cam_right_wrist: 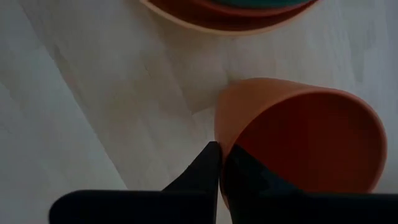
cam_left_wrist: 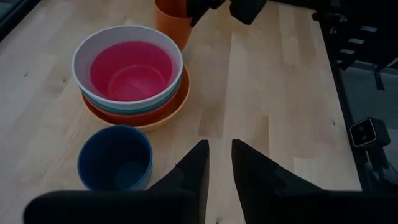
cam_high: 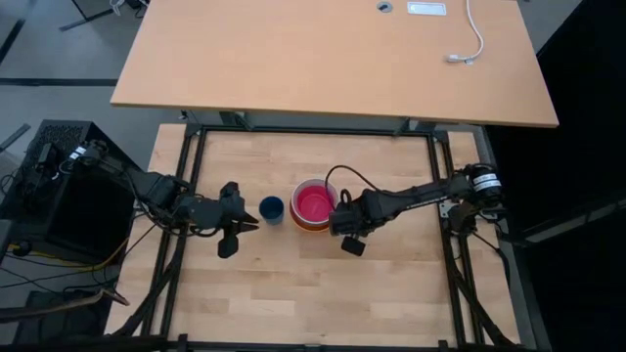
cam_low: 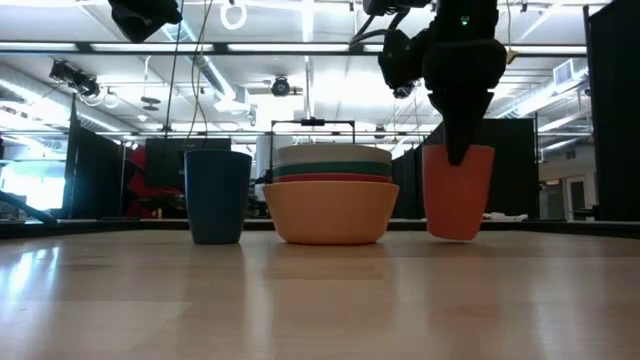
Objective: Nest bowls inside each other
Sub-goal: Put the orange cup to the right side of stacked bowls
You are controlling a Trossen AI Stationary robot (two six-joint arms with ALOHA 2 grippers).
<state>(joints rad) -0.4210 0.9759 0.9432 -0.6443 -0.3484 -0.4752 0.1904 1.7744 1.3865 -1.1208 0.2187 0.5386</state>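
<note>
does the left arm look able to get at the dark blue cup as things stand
Probably yes. The left gripper hangs just beside the dark blue cup, with bare table between them. The bowl stack sits on the cup's far side, and the right gripper is busy at the orange cup.

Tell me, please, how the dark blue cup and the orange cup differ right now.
The dark blue cup stands free on the table, touched by nothing; the orange cup has its rim pinched by the right gripper. In the low view the blue cup is upright, while the orange cup looks about as tall but slightly tilted. They flank the stack of bowls on opposite sides. Both are plain, open-topped cups.
</note>
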